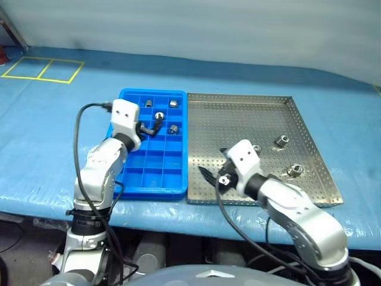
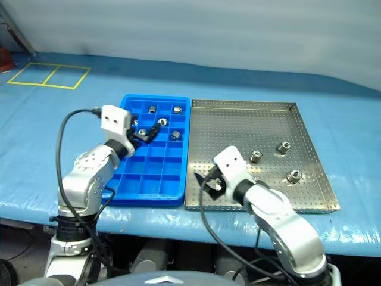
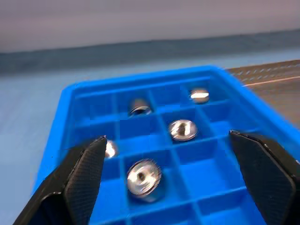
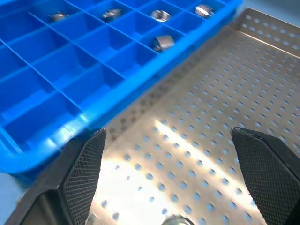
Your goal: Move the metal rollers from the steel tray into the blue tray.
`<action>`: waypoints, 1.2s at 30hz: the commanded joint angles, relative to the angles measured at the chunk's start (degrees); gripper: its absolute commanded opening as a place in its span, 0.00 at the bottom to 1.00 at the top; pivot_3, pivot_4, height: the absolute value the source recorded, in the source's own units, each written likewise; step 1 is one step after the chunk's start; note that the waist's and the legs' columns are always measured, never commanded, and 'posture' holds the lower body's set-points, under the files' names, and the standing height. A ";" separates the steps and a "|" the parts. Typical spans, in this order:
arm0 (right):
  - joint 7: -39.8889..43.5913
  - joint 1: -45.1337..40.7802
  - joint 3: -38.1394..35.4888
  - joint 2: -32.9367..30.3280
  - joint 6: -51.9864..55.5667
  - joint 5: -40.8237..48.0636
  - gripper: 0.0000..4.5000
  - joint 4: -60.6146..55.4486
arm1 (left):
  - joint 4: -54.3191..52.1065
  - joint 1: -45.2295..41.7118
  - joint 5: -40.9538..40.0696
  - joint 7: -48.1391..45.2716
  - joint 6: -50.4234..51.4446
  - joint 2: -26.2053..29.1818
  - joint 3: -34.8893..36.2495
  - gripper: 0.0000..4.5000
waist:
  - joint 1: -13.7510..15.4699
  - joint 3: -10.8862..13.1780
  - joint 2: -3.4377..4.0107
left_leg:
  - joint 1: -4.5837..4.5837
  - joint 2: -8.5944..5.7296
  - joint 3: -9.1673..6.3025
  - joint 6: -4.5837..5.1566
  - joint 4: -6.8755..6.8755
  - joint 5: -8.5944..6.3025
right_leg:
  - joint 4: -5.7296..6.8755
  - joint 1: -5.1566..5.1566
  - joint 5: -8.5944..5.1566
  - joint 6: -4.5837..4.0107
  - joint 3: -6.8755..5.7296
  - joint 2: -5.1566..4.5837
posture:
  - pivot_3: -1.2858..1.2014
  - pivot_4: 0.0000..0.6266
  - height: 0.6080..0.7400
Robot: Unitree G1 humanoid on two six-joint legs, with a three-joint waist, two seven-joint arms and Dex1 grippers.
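So from the head camera, the blue tray (image 1: pixel 149 173) and the steel tray (image 1: pixel 309 179) sit side by side, edges touching, on a bench under a blue cover (image 1: pixel 47 131). The blue one is on the robot's left. The left gripper (image 2: pixel 144 133) hangs over the far part of the blue tray, and its jaws look spread with nothing between them. Rollers (image 2: pixel 177 109) already sit in the far compartments, one per cell as far as I can see. Three more rollers (image 2: pixel 284 146) lie loose on the dotted floor of the steel tray, toward its right half and well apart from each other. The right gripper (image 2: pixel 205 178) is over the near left corner of the steel tray, close to the blue tray's edge, with no roller in it.

Left wrist camera: the two black fingers (image 3: pixel 77 178) stand wide apart and empty. Between them you see the blue compartments with five shiny rollers, the nearest one a flanged roller (image 3: pixel 144 177) lying in its own cell.

Right wrist camera: jaws wide here too, the fingers (image 4: pixel 82 171) apart over the perforated steel floor. The blue tray's wall runs across just beyond them, with several rollers (image 4: pixel 163 43) in its cells. The top of one roller (image 4: pixel 176 220) on the steel peeks in between the fingers.
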 commanded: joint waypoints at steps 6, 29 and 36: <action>0.60 11.69 -11.11 -2.96 2.44 1.55 1.00 -9.44 | 11.75 -11.30 -1.14 -22.00 -6.26 2.69 -16.72 0.99 | -2.10 0.00 0.02 | 0.05 -0.04 0.04 0.00 -0.02 0.00 | 0.05 -0.01 -0.05 -0.07 -0.01 0.19 | 0.54 0.24 1.00; -7.77 18.60 -9.54 -2.23 -2.48 4.66 1.00 -10.55 | 29.65 -18.26 13.86 -39.49 -20.47 0.37 -37.77 0.99 | -5.56 -0.02 0.05 | 0.09 0.04 0.05 0.01 0.01 0.00 | 0.07 -0.04 -0.06 -0.05 0.13 0.17 | 0.50 0.24 1.00; -7.37 16.71 -7.96 -2.56 -1.37 4.61 1.00 -10.52 | 28.54 -16.89 16.60 -39.92 -23.49 1.23 -38.71 0.56 | -5.58 -0.02 0.05 | 0.08 0.05 0.05 0.01 0.00 0.00 | 0.08 -0.04 -0.06 -0.05 0.13 0.18 | 0.51 0.24 1.00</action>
